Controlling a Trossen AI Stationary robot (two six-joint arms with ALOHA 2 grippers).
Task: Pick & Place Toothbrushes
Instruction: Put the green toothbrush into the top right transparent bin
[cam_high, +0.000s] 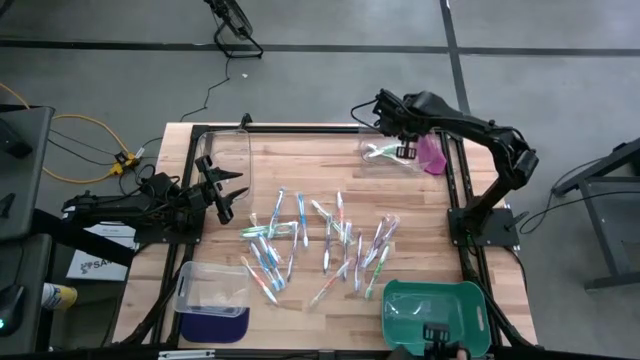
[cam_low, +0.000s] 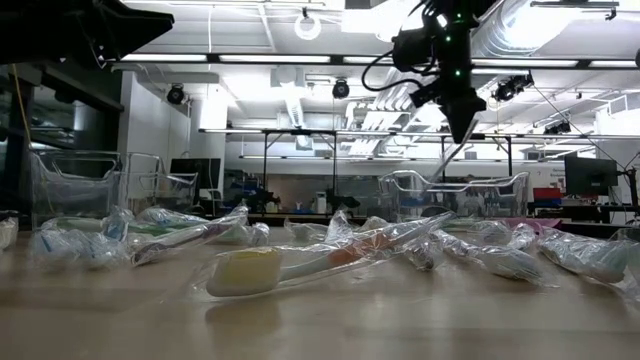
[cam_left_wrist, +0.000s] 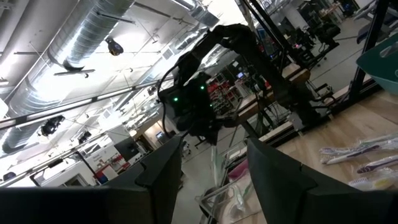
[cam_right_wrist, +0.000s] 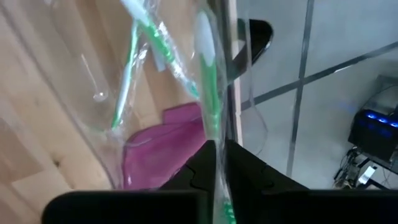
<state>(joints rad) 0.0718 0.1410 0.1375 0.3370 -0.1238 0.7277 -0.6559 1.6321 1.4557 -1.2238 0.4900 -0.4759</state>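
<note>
Many wrapped toothbrushes (cam_high: 320, 240) in green, blue and pink lie loose on the middle of the wooden table. At the far right a clear bin (cam_high: 390, 155) holds green toothbrushes (cam_right_wrist: 134, 62). My right gripper (cam_high: 400, 140) hangs over that bin, shut on a wrapped green toothbrush (cam_right_wrist: 208, 68). That toothbrush also shows below the fingers in the low view (cam_low: 452, 155). My left gripper (cam_high: 228, 192) waits open at the table's left edge, with nothing between its fingers (cam_left_wrist: 168, 168). My right gripper pinches the green toothbrush between its two fingers, on the handle (cam_right_wrist: 215, 134) inside its clear wrapper. The fingers come from above, slanting down, and the toothbrush runs on in line with them. It hangs below the fingertips over the clear bin, its handle end lowest.
A second clear bin (cam_high: 225, 150) stands at the far left. A third clear bin on a blue label (cam_high: 212, 290) stands at the near left, and a green tray (cam_high: 435, 310) at the near right. A pink label (cam_high: 432, 155) lies beside the right bin.
</note>
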